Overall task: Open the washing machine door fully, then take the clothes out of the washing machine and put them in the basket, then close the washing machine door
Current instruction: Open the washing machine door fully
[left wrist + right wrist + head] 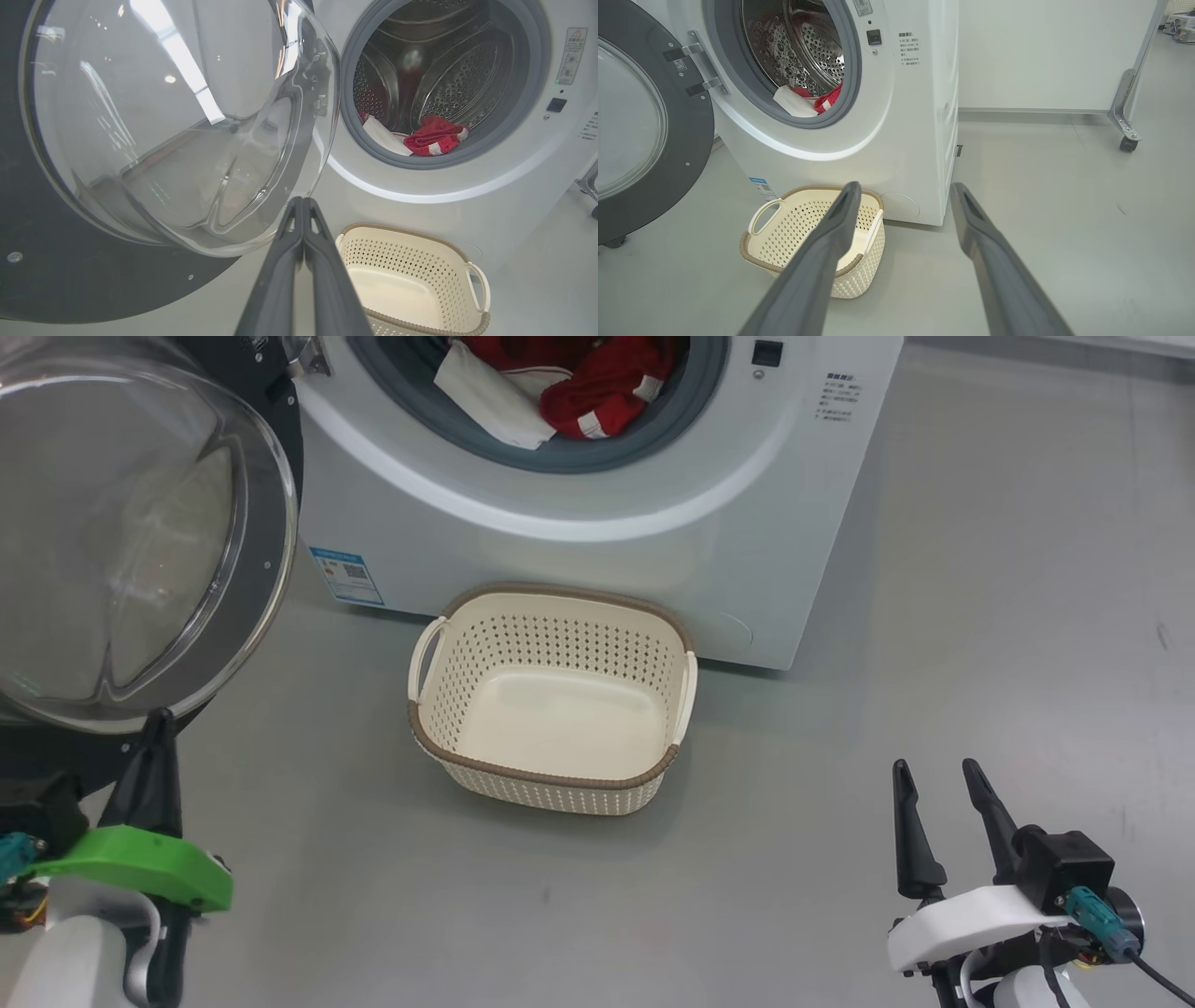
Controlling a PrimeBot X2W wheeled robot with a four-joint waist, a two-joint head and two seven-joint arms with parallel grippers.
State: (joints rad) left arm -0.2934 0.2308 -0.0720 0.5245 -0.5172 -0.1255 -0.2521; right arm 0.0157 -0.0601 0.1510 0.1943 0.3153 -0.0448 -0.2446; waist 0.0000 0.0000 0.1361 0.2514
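Observation:
The washing machine point(607, 560) point(906, 140) stands with its door point(140, 541) point(163, 116) point(635, 130) swung out to the left, the glass bowl facing me. Red and white clothes point(607, 383) point(432, 137) point(829, 100) lie at the front of the drum mouth. The cream basket point(560, 644) point(397, 254) point(794, 228) sits on the floor against the machine's front with nothing in it. My left gripper point(159, 719) point(302, 200) is shut on nothing, its tip right at the bowl's lower edge. Low at the right, my right gripper point(936, 767) point(906, 186) hangs open.
Grey floor point(980, 569) spreads wide to the right of the machine and in front of the basket. A white panel on a metal leg with a castor point(1128, 143) stands behind the machine on the right. A blue label point(347, 576) marks the machine's lower left.

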